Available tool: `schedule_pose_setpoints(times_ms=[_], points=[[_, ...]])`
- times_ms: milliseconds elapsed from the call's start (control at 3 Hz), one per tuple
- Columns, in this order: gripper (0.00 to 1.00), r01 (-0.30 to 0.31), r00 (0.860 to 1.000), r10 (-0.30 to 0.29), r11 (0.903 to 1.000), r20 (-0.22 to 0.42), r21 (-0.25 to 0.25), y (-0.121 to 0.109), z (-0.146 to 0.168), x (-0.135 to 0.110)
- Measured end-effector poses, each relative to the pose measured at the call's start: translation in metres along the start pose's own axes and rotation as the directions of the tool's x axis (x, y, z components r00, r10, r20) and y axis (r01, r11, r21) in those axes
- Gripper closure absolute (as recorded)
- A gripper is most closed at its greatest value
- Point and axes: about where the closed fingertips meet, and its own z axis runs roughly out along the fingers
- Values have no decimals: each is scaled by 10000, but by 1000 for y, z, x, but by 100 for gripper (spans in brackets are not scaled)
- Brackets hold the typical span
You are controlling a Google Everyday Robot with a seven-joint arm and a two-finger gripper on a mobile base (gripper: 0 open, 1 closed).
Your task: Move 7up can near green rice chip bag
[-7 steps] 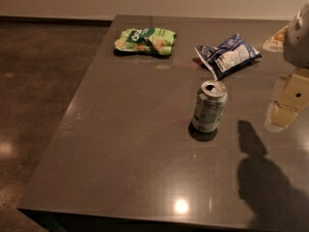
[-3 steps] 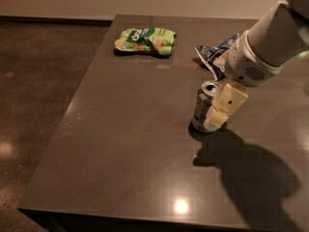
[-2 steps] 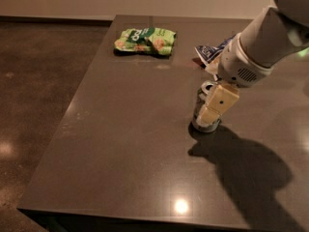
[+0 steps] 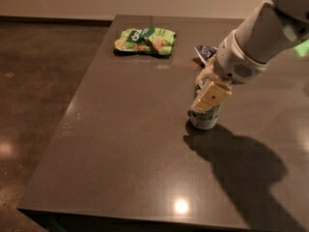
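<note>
The 7up can (image 4: pixel 205 118) stands upright on the dark table (image 4: pixel 120 129), right of the middle. My gripper (image 4: pixel 210 94) reaches in from the upper right and sits right at the can, covering its top and upper side. The green rice chip bag (image 4: pixel 145 40) lies flat at the far side of the table, well apart from the can, up and to the left of it.
A blue-and-white snack bag (image 4: pixel 204 51) lies behind the can, mostly hidden by my arm (image 4: pixel 260 37). The table's left edge drops to a dark polished floor (image 4: pixel 38 81). The arm's shadow falls on the table to the right of the can.
My arm has swung in from the right edge to the left and down onto the can. The can and both bags have stayed in place.
</note>
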Motion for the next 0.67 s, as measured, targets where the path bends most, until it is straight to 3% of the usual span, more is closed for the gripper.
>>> schedule_pose_setpoints(times_ms=[333, 667], points=[[86, 3, 10000, -3, 10000, -41, -70, -7, -3, -14], [100, -77, 10000, 77, 10000, 35, -62, -24, -3, -41]])
